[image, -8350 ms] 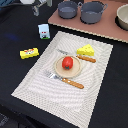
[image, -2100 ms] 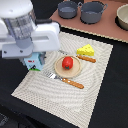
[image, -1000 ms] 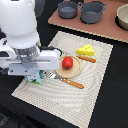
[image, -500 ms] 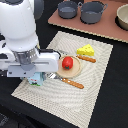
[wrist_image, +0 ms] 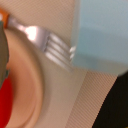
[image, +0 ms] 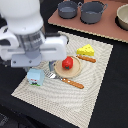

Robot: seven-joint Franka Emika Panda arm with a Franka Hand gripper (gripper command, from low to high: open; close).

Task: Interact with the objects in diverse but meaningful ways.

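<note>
Hovering low over the striped placemat (image: 75,75) on the dark bench, near the mat's edge on the exterior view's left. Keeping the tool spread beneath the white arm (image: 30,40); nothing visibly gripped.

Standing upright at that same mat edge: a small white-blue milk carton (image: 34,76), just beside the tines of a toy fork (image: 67,80). Filling much of the wrist view as a pale blue blur (wrist_image: 102,35), tines (wrist_image: 57,50) touching or nearly touching its side.

Likely handling as a light, hollow, stiff plastic box with smooth, slightly slippery walls; best pinching across two flat opposite sides, around mid-height, to avoid tipping.

Resting on a beige plate (image: 75,72) at mid-mat: a red tomato (image: 67,62), round and prone to rolling. Lying toward the mat's far corner: a holed yellow cheese wedge (image: 85,50).

Compared with the earliest picture: arm now entering and covering the mat's far-left part; yellow box no longer visible.
</note>
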